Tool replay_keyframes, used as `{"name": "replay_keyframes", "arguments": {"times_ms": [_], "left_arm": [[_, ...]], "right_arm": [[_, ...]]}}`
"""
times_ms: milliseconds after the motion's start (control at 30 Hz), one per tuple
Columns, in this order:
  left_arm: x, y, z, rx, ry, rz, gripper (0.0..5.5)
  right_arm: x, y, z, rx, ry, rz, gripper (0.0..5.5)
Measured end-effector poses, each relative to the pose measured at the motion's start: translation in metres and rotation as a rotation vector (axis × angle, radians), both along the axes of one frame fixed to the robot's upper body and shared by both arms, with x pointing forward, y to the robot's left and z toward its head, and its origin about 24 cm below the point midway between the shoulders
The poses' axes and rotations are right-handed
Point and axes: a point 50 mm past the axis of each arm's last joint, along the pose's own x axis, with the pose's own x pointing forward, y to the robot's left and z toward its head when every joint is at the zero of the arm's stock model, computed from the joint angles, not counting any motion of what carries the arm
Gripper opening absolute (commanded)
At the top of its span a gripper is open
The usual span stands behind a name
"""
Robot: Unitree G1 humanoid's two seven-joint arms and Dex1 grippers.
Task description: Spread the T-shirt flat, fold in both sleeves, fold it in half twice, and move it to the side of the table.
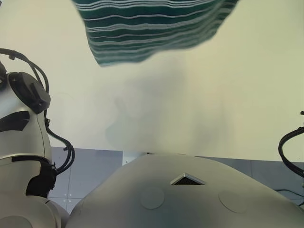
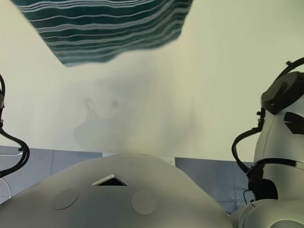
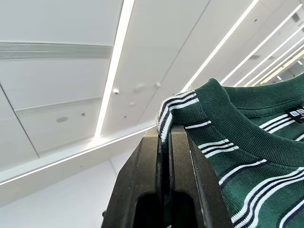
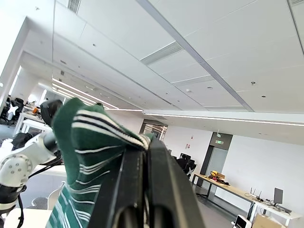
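1. Dark green T-shirt with thin white stripes: held up in the air over the far part of the tabletop; its lower edge hangs loose at the top of both eye views, and what is visible is clear of the surface
2. Ribbed green neckband: lies just beside the left grasp point, where a striped fold of fabric bulges over the tips
3. Left fingers: black, pressed together with only a narrow slit between them, pinching the shirt close to the neckband
4. Right fingers: black, likewise closed tight, clamping a bunched striped edge of the same shirt, which drapes away to one side of them
5. Pale cream tabletop: plain and smooth beneath the hanging shirt; its near edge runs across both eye views
6. Grey tiled floor: visible past the near edge of the tabletop
7. White ceiling with long light strips: the backdrop to both pairs of fingers in the wrist views
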Motion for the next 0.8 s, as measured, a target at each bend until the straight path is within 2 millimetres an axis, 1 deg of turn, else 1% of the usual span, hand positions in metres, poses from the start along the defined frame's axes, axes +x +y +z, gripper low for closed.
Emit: {"name": "replay_keyframes", "arguments": {"times_ms": [33, 67, 100, 133, 167, 233, 267, 300, 333, 367, 433, 467, 533, 567, 633, 667, 700, 733, 767, 800], "left_arm": [[-0.003, -0.001, 0.001, 0.004, 0.000, 0.003, 0.00], [-0.006, -0.002, 0.002, 0.008, -0.002, 0.011, 0.00], [-0.007, -0.005, -0.001, 0.021, 0.008, 0.014, 0.00], [-0.004, -0.008, -0.010, 0.054, 0.034, 0.033, 0.00], [0.005, -0.013, -0.033, 0.111, 0.121, 0.059, 0.00], [0.021, -0.017, -0.072, 0.164, 0.285, 0.075, 0.00], [0.032, -0.019, -0.099, 0.199, 0.374, 0.095, 0.00], [0.043, -0.019, -0.124, 0.238, 0.445, 0.131, 0.00], [0.058, -0.017, -0.164, 0.272, 0.572, 0.173, 0.00], [0.065, -0.016, -0.187, 0.296, 0.630, 0.200, 0.00], [0.080, -0.013, -0.225, 0.322, 0.738, 0.248, 0.00], [0.091, -0.012, -0.246, 0.331, 0.793, 0.270, 0.00], [0.108, -0.014, -0.267, 0.342, 0.859, 0.292, 0.00], [0.121, -0.019, -0.275, 0.358, 0.887, 0.303, 0.00], [0.138, -0.030, -0.279, 0.396, 0.907, 0.314, 0.00], [0.145, -0.034, -0.279, 0.418, 0.913, 0.321, 0.00], [0.154, -0.040, -0.280, 0.452, 0.930, 0.338, 0.00], [0.162, -0.043, -0.280, 0.473, 0.950, 0.388, 0.30], [0.169, -0.044, -0.277, 0.481, 0.957, 0.449, 0.48], [0.176, -0.043, -0.270, 0.458, 0.948, 0.549, 0.80]], "right_arm": [[-0.002, -0.001, 0.001, -0.002, 0.011, -0.006, 0.02], [0.000, 0.000, -0.001, -0.013, 0.033, -0.014, 0.02], [0.003, 0.001, -0.009, -0.030, 0.067, -0.032, 0.02], [0.010, 0.001, -0.022, -0.060, 0.126, -0.056, 0.02], [0.023, 0.002, -0.052, -0.113, 0.252, -0.098, 0.02], [0.037, 0.002, -0.094, -0.164, 0.425, -0.134, 0.02], [0.044, 0.001, -0.121, -0.187, 0.535, -0.146, 0.02], [0.051, -0.001, -0.142, -0.187, 0.622, -0.156, 0.02], [0.063, -0.004, -0.171, -0.171, 0.748, -0.181, 0.02], [0.071, -0.006, -0.186, -0.169, 0.799, -0.208, 0.02], [0.090, -0.011, -0.216, -0.202, 0.885, -0.311, 0.02], [0.103, -0.013, -0.239, -0.249, 0.928, -0.385, 0.02], [0.121, -0.010, -0.263, -0.320, 0.950, -0.463, 0.02], [0.136, -0.004, -0.274, -0.378, 0.935, -0.499, 0.02], [0.155, 0.011, -0.284, -0.478, 0.887, -0.534, 0.02], [0.163, 0.018, -0.286, -0.531, 0.858, -0.546, 0.02], [0.174, 0.027, -0.289, -0.621, 0.812, -0.586, 0.33], [0.185, 0.034, -0.289, -0.714, 0.742, -0.664, 0.51], [0.193, 0.038, -0.284, -0.770, 0.670, -0.737, 0.73], [0.203, 0.044, -0.270, -0.789, 0.556, -0.834, 1.05]]}}
